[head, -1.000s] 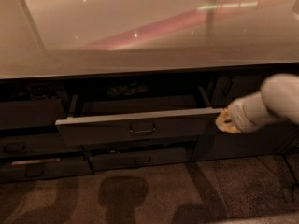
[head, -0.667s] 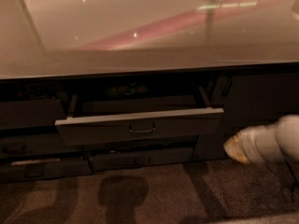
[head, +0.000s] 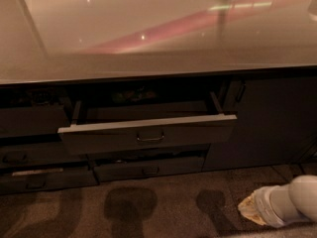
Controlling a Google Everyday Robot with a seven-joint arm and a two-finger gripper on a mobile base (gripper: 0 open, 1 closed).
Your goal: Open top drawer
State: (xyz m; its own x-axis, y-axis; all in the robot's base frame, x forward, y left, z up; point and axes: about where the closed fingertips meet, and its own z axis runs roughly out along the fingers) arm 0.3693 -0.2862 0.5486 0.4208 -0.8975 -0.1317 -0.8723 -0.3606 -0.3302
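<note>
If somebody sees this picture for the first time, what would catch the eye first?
The top drawer stands pulled out in the middle, below the glossy countertop with its pink reflection. The pale gripper hangs at the bottom right above the floor, apart from the drawer.

Place: we take it for a kitchen or pantry corner indoors; we cannot tell which.
Counter: a long glossy pale countertop (head: 148, 33), up and left of the claw, reflects spots and streaks of light.
Cabinetry: beneath it stands a wide dark grey top drawer (head: 188, 133) with a bar handle, and shorter grey drawer fronts (head: 148, 170) lie lower. A plain dark grey door (head: 270, 128) is above the claw.
Floor: a mottled brown floor (head: 173, 207) lies left of the claw.
Claw: the pale gripper (head: 246, 208) hangs low, right of the cabinetry's drawers.
</note>
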